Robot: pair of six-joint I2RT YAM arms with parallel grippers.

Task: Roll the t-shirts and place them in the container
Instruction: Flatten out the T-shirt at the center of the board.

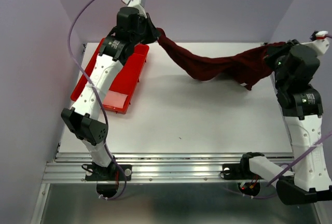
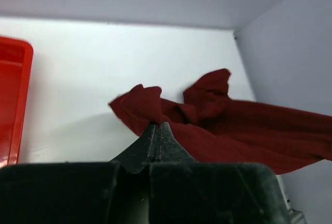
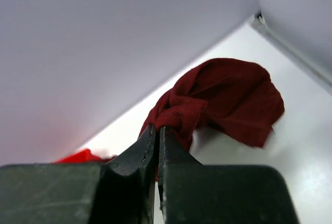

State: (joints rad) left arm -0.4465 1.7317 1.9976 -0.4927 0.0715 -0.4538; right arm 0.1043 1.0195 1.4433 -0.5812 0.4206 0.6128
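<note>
Gripping with left hand (image 2: 158,126), jaws pressed together on a bunched edge of the shirt (image 1: 218,66). Gripping likewise with right hand (image 3: 157,128), jaws closed on another wad of the same cloth. From above: both held high at the far side of the worktop (image 1: 197,120), left hand over the far end of the tray (image 1: 139,73), right hand near the far right corner. Between them, hung in a sagging band, twisted and rope-like rather than spread. Contact of the lowest part with the worktop: impossible to tell.

Judged as the spreading step, ahead of any roll. To do it well:

- Draw the hands apart just enough to take up the sag, never so far as to strain soft cloth out of a pinch.
- Bring both down and toward the near edge at one pace, landing the hanging part first and dragging the rest flat behind it.
- Steer the left end to the right of the tray, to avoid draping cloth over that rim and spoiling a flat lay.
- Watch the twist near each pinch. With grips this bunched, expect a crumpled edge, and plan to let go and re-pinch at true corners or along the hem.
- Release only with cloth resting on the worktop.
- Aim for a flat, squared shirt, sleeves folded in, ready for rolling from one end.
</note>
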